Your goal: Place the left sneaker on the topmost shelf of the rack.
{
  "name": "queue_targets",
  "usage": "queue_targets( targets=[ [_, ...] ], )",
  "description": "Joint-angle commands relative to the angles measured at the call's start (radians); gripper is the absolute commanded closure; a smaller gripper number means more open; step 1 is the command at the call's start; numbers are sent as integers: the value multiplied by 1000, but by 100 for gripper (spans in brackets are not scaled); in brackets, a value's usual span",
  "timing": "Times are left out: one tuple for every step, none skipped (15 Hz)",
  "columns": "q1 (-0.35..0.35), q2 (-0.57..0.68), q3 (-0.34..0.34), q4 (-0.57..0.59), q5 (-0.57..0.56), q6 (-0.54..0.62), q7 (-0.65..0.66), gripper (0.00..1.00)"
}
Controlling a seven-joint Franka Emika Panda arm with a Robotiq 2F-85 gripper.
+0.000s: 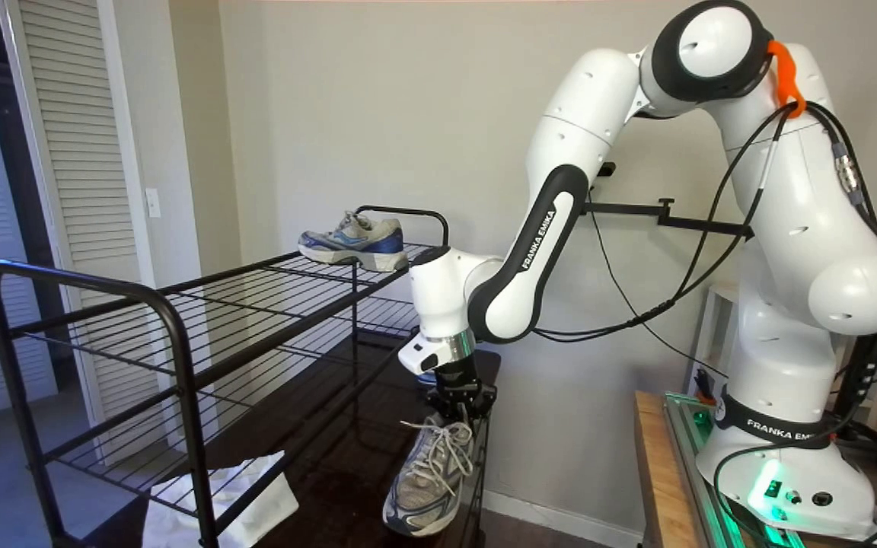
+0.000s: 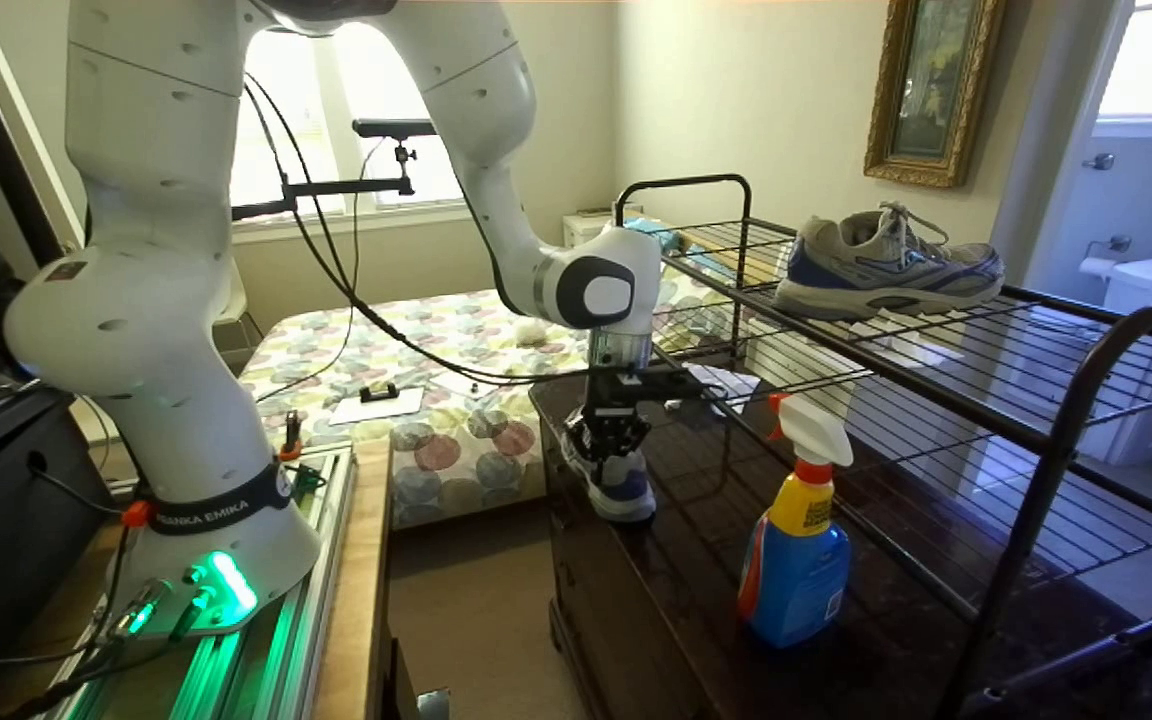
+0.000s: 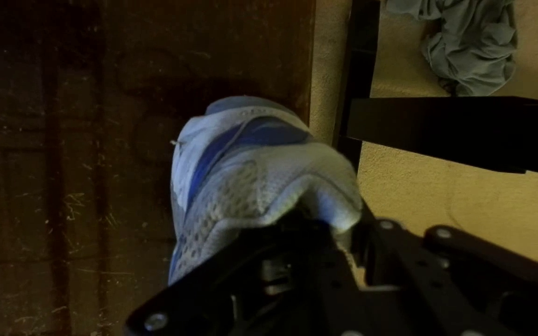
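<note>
The gripper (image 1: 460, 415) clutched the left sneaker (image 1: 431, 478) beneath it by the opening (probably a shallow hold), so lifting risked slippage.

A: ok so there's a spray bottle (image 2: 798, 575) standing upright on the dark dresser (image 2: 701, 560), blue body, yellow label, white head w/ red trigger.

B: yep, plus a white thing (image 1: 252, 514) on it in both exterior views, cloth or paper, can't tell tbh.

A: wrist view shows the dresser top all scratched up, and grey clothes (image 3: 474, 51) bunched on the carpet (image 3: 437, 205).

B: bed's (image 2: 476, 450) covered in colored circles too, bright window (image 2: 376, 80) behind it.

A: don't forget the gold-framed picture (image 2: 936, 90) and the toilet (image 2: 1136, 285) w/ a paper roll (image 2: 1096, 267) next to it lol

B: and in an exterior view, louvered doors (image 1: 81, 114), light switch (image 1: 152, 202) on the wall (image 1: 130, 129) nearby.
</note>
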Motion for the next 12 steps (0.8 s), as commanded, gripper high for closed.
queue_targets(
  targets=[
    [-9, -98, 3, -61, -21, -58, 24, 97],
    [-15, -137, 10, -91, -15, -81, 4, 98],
    [-13, -190, 9, -133, -20, -105, 7, 97],
    [-7, -246, 4, -177, -34, -125, 19, 97],
    [-7, -295, 6, -214, -34, -141, 19, 97],
    [-4, -341, 4, -249, -39, -151, 26, 97],
    [-1, -389, 3, -283, -43, -155, 41, 97],
    [0, -440, 0, -317, -41, -143, 63, 97],
    [0, -489, 2, -346, -21, -136, 68, 97],
    [3, -540, 1, -375, -15, -124, 97, 97],
    [5, -589, 0, -397, -11, -125, 129, 97],
    [8, -639, 0, -408, -8, -146, 164, 97]
  ],
)
